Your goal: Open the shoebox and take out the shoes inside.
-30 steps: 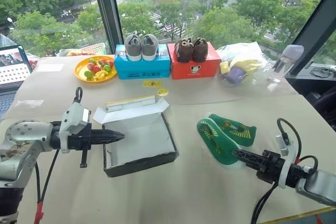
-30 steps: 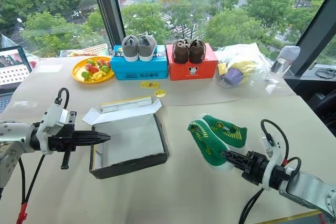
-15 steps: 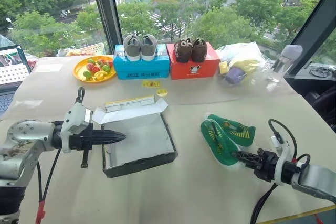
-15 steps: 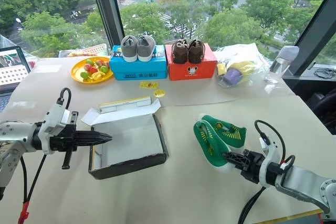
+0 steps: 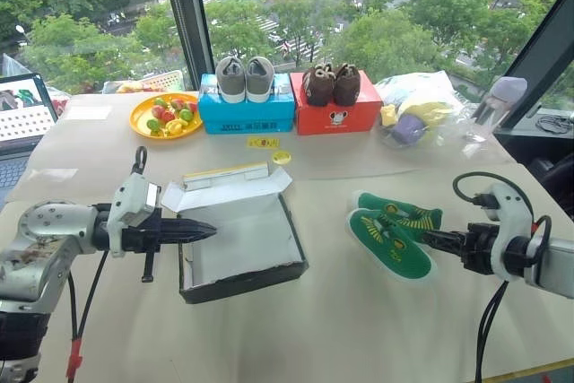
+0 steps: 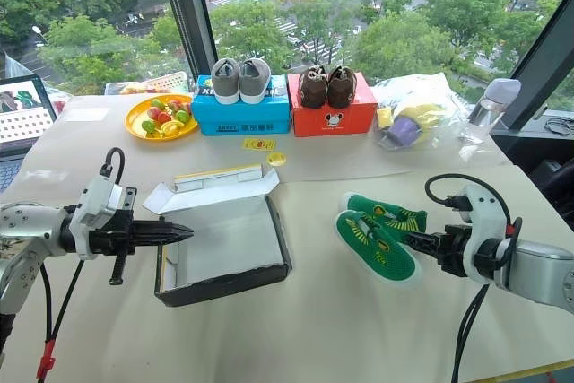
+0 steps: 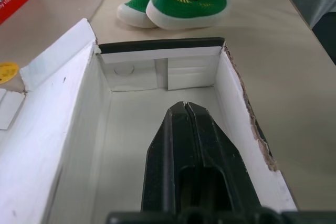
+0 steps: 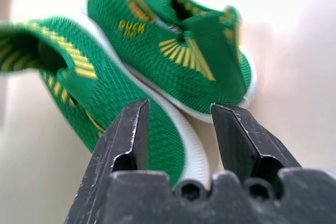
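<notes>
The shoebox (image 5: 240,241) lies open mid-table, black-sided with a bare white interior, its lid (image 5: 224,182) folded back behind it. My left gripper (image 5: 212,231) is shut and level, its tips just over the box's left wall; the left wrist view has those shut fingers (image 7: 185,129) inside the empty box (image 7: 105,145). Both green shoes (image 5: 393,230) rest side by side on the table to the right of the box. My right gripper (image 5: 429,239) is open just right of them, and the nearer shoe's white sole (image 8: 191,145) shows beyond the gap between its fingertips (image 8: 135,124).
Along the far edge stand a blue box (image 5: 245,114) topped with grey shoes, a red box (image 5: 334,114) topped with brown shoes, a yellow fruit plate (image 5: 163,116), a plastic bag (image 5: 414,107) and a bottle (image 5: 499,96). A laptop (image 5: 20,118) sits far left.
The nearer shoe, tilted on its side in my right gripper before, now lies flat beside the other. That gripper has opened, rolled and drawn back to the right. The left arm stayed put.
</notes>
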`<state>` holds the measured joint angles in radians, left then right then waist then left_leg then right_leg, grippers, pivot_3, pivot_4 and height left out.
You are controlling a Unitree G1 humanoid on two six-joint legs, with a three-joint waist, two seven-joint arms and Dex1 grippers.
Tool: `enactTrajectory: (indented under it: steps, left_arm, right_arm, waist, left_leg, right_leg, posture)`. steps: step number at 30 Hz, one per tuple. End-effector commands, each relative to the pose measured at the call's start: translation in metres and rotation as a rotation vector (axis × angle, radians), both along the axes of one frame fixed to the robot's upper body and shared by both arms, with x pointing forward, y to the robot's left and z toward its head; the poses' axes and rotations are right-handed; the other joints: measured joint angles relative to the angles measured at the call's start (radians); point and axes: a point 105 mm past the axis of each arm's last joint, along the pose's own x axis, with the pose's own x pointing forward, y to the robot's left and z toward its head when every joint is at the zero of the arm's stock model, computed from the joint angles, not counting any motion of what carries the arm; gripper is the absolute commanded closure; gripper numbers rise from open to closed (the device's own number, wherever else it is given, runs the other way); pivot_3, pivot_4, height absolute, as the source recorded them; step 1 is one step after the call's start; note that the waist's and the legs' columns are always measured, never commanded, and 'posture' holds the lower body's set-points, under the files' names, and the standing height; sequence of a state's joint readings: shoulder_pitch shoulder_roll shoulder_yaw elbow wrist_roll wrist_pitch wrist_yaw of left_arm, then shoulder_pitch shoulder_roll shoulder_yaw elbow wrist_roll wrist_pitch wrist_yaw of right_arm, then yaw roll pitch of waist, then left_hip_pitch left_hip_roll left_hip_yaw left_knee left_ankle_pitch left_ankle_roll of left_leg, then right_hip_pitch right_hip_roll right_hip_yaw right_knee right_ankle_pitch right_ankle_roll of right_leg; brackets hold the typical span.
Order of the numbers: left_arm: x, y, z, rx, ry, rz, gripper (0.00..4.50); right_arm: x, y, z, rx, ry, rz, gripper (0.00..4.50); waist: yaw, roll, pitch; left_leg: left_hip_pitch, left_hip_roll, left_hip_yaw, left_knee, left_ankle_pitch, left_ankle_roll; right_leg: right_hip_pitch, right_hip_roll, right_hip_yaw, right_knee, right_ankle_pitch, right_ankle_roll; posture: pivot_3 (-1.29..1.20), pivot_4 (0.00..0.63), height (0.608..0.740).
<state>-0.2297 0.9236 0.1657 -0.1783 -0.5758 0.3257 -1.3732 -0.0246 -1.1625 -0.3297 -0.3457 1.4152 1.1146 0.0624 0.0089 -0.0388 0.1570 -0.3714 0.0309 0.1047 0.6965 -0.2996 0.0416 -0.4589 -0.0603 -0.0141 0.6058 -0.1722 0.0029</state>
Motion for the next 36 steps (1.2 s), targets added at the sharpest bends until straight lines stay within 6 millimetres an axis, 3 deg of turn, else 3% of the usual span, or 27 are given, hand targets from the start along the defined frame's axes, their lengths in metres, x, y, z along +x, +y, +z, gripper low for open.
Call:
enactTrajectory:
  steps: [1,3,6,8,10,13,20,27,31,36]
  left_arm:
    - [0.005,0.0,0.006,-0.024,-0.049,0.031,4.5]
    - [0.011,0.004,0.011,-0.066,-0.074,0.118,4.5]
    - [0.025,0.022,0.024,-0.143,-0.11,0.338,4.5]
    - [0.032,0.035,0.032,-0.168,-0.163,0.472,4.5]
    - [0.035,0.043,0.037,-0.204,-0.167,0.551,4.5]
    - [0.037,0.062,0.035,-0.304,-0.1,0.752,4.5]
    - [0.031,0.088,-0.002,-0.326,-0.055,1.057,4.5]
    - [0.02,0.115,-0.044,-0.379,-0.107,1.364,4.5]
    - [0.006,0.103,-0.073,-0.333,-0.093,1.395,4.5]
    - [-0.001,0.07,-0.089,-0.326,-0.074,1.351,4.5]
  right_arm:
    - [0.0,0.013,0.037,0.008,-0.123,0.118,2.21]
    - [-0.002,0.028,0.064,0.023,-0.242,0.21,2.21]
    - [-0.03,0.068,0.11,0.142,-0.453,0.428,2.21]
    - [-0.053,0.09,0.114,0.205,-0.473,0.543,2.21]
    - [-0.063,0.098,0.111,0.229,-0.458,0.574,2.21]
    - [-0.075,0.115,0.086,0.287,-0.394,0.566,2.21]
    - [-0.046,0.113,0.002,-0.07,-0.317,0.29,2.21]
    - [-0.037,0.105,-0.053,-0.245,-0.368,0.03,2.21]
    - [-0.028,0.087,-0.066,-0.331,-0.465,-0.22,2.21]
    - [-0.025,0.077,-0.081,-0.399,-0.52,-0.306,2.21]
  waist:
    - [-0.001,0.0,0.0]
    - [-0.002,0.0,0.0]
    - [-0.001,0.0,0.0]
    - [0.001,0.0,0.0]
    - [0.002,-0.001,0.0]
    - [0.003,-0.003,-0.002]
    - [0.001,-0.006,-0.004]
    - [0.004,-0.007,-0.005]
    - [0.0,-0.008,-0.008]
    - [0.004,-0.01,-0.01]
  left_leg:
    - [0.0,0.0,0.001,0.0,0.0,0.0]
    - [0.0,0.0,0.002,0.0,0.0,0.001]
    - [0.0,0.001,0.002,0.0,-0.001,0.001]
    - [0.0,0.002,0.0,0.0,-0.001,0.0]
    - [0.001,0.002,-0.001,-0.001,-0.001,0.0]
    - [0.0,0.001,0.0,0.0,-0.002,0.0]
    - [0.001,0.001,0.005,0.006,-0.003,0.002]
    - [0.003,0.001,0.005,0.005,0.0,-0.004]
    - [0.003,0.002,0.005,0.005,0.0,-0.003]
    - [0.003,0.001,0.006,0.008,-0.001,-0.001]
  right_leg:
    - [0.0,0.0,0.001,-0.001,0.0,0.0]
    - [0.0,0.0,0.001,-0.002,0.001,0.001]
    - [0.0,0.0,0.002,-0.001,0.001,0.002]
    - [0.0,0.001,0.0,-0.002,0.001,0.002]
    - [0.001,0.002,0.0,-0.003,0.001,0.002]
    - [0.002,-0.001,0.0,-0.004,0.002,0.002]
    - [0.002,-0.003,0.003,-0.002,0.002,0.005]
    - [0.0,-0.001,0.003,0.005,0.001,0.001]
    - [0.0,-0.001,0.003,0.005,0.001,-0.002]
    - [0.001,-0.002,0.004,0.004,-0.002,-0.005]
  posture:
    - [0.0,0.15,0.731]
    - [0.0,0.15,0.731]
    - [0.0,0.15,0.731]
    - [0.0,0.15,0.731]
    - [0.0,0.15,0.731]
    - [0.0,0.15,0.731]
    - [0.0,0.15,0.731]
    - [0.0,0.15,0.731]
    - [0.0,0.15,0.731]
    - [0.0,0.15,0.731]
